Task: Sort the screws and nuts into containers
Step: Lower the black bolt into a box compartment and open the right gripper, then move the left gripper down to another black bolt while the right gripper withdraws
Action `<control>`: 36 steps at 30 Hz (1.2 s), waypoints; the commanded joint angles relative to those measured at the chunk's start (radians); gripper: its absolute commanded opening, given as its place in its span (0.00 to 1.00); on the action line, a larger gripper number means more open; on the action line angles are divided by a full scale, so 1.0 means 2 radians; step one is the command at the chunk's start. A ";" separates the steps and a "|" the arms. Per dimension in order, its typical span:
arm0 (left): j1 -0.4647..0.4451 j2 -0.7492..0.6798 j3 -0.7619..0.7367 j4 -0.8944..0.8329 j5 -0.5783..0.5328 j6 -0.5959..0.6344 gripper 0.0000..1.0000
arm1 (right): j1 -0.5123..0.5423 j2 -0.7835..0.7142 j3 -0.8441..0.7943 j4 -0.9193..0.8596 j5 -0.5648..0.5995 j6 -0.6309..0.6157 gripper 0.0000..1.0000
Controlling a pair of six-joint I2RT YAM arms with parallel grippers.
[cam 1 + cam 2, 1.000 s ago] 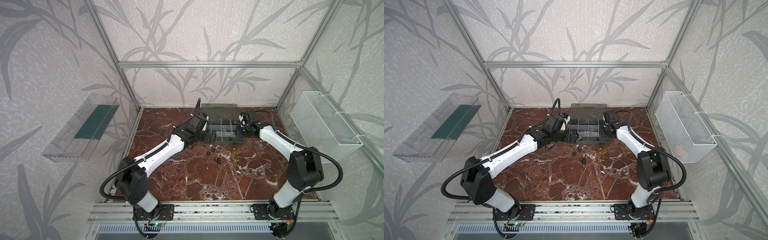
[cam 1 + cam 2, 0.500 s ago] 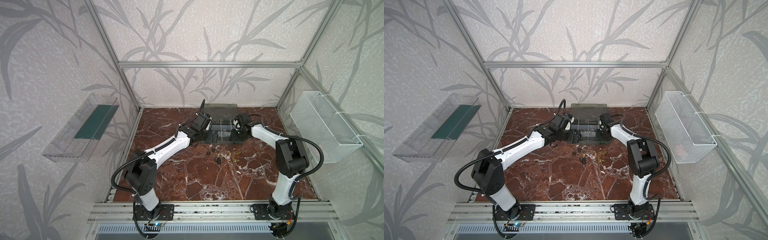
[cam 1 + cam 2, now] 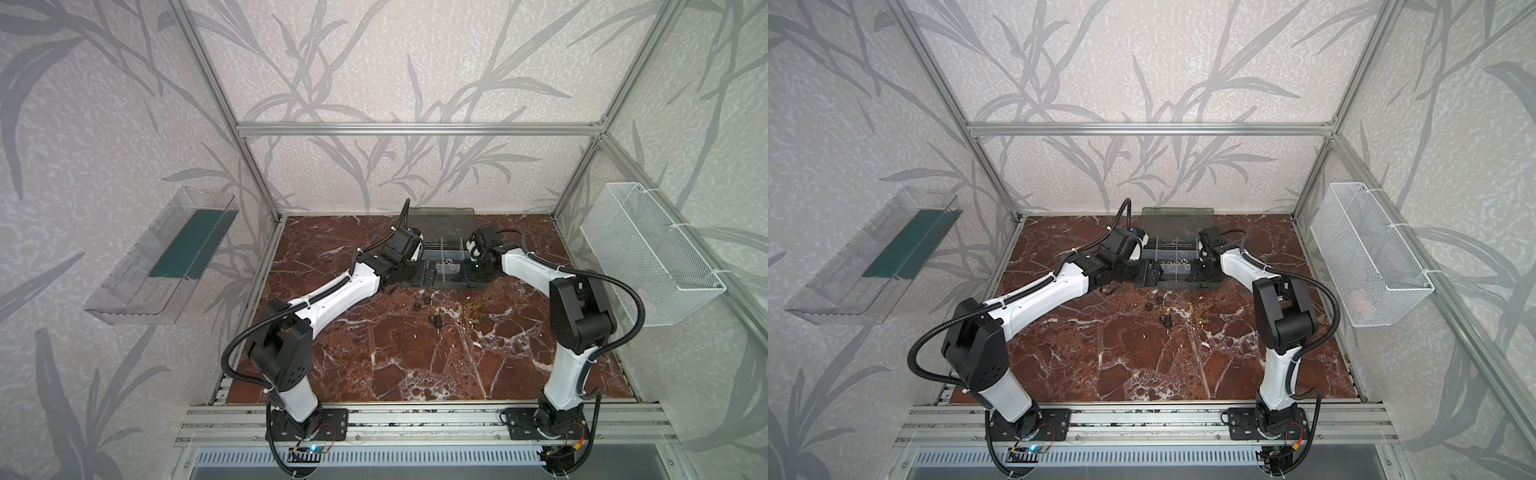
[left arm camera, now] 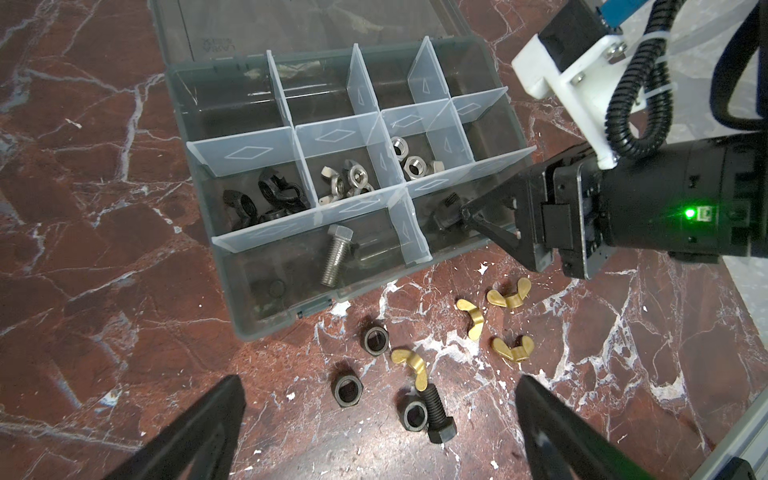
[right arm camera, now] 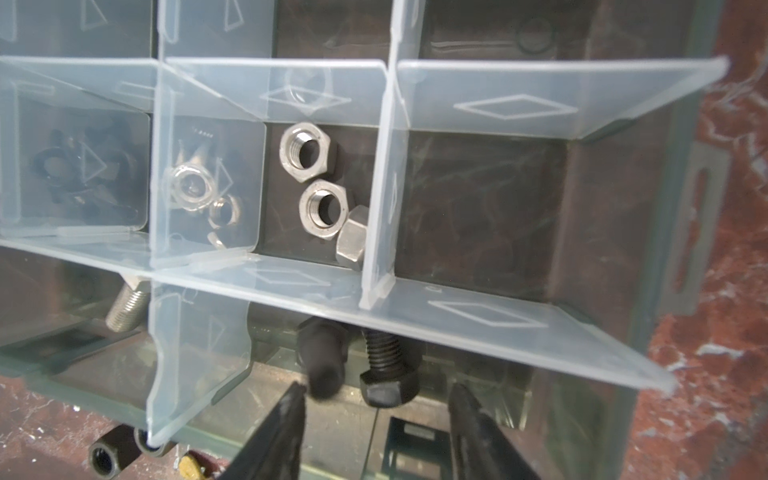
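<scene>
Case (image 3: 451, 284) sits at the bench's (image 3: 415, 374) back edge, mid-width, with its lid (image 3: 440, 216) laid open behind it.

My right gripper (image 5: 376, 388) is down in the case's front-right compartment, jaws spread, pinching nothing. One black bolt (image 5: 386, 374) lies between the fingers with a clear gap either side. A second black bolt (image 5: 322, 361), blurred, is right at one fingertip (image 5: 291, 411); can't tell if it touches.

Silver bolt (image 4: 336, 257) lies alone in the front-left compartment. Middle row, from the case's left end: black wing nuts (image 4: 266, 195), silver wing nuts (image 4: 345, 180), three silver hex nuts (image 4: 411, 164).

My left gripper (image 4: 378, 380) hangs above the bench near the case's front-left corner, jaws spread wide, nothing between them.

Loose on the bench just off the case's front edge: three black hex nuts (image 4: 376, 340), a stray bolt (image 4: 436, 411), four brass wing nuts (image 4: 509, 293). One black hex nut touches the stray bolt near its head. One brass wing nut lies against its threaded tip.

Wire basket (image 3: 648, 257) and clear tray (image 3: 166, 257) hang on the side walls, well apart from all this.
</scene>
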 commanded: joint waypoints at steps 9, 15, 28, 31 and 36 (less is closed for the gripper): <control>0.001 -0.037 -0.024 0.000 -0.009 0.001 0.99 | -0.004 -0.037 0.017 -0.023 0.002 0.002 0.63; 0.001 -0.048 -0.038 -0.005 -0.003 -0.003 0.99 | -0.004 -0.083 -0.001 -0.029 0.005 0.006 0.67; -0.014 -0.045 -0.082 0.002 0.036 -0.044 0.99 | -0.004 -0.222 -0.117 -0.035 0.005 0.013 0.93; -0.030 -0.030 -0.089 0.011 0.045 -0.056 0.99 | -0.004 -0.253 -0.144 -0.040 0.009 0.013 0.99; -0.065 0.028 -0.065 0.001 0.064 -0.078 0.99 | -0.004 -0.298 -0.183 -0.048 0.009 0.018 0.99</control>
